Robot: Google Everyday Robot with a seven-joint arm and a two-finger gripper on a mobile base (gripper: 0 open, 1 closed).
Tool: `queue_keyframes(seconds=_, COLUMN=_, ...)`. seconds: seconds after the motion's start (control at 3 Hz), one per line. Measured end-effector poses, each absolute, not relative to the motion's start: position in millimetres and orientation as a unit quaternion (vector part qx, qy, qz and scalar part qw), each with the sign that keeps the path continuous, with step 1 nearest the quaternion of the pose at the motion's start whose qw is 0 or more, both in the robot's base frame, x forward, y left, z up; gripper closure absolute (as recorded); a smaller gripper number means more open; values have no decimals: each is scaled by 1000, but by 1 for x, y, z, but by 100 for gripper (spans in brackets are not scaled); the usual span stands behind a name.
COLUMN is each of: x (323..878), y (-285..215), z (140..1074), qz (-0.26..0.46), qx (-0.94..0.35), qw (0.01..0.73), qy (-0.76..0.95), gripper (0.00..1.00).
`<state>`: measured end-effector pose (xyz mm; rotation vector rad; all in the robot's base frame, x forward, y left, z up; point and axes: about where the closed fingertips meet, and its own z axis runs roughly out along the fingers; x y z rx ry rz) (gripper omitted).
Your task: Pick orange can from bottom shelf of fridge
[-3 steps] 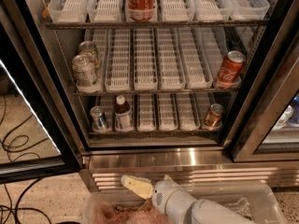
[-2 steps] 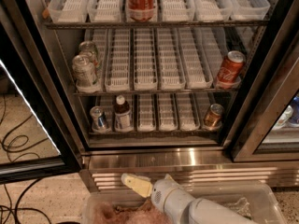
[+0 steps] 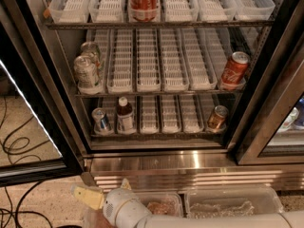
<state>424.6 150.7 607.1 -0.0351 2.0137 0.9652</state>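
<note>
The fridge fills the view with its door open, three tiers of white slotted lane trays above a ribbed steel base. The bottom shelf sits just below centre. The arm comes in from 5 o'clock, and the gripper hangs at 7 o'clock, below the steel base and well apart from any shelf; it is wide open. A red cola can leans at 2 o'clock on the middle tier. The orange can stands at the bottom shelf's far right end, about 4 o'clock from centre, slightly tilted. It looks light, stiff but dentable, and slick, so it is likely best taken across the mid-body, squarely and gently.
</note>
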Motion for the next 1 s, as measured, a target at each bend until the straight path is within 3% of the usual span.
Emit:
queue_keyframes(seconds=0.67, x=433, y=138, z=609, qz=368, qx=14, qw=456, qy=810, gripper=0)
queue_keyframes(seconds=1.0, x=414, y=171, z=625, qz=387, qx=23, qw=467, qy=795, gripper=0)
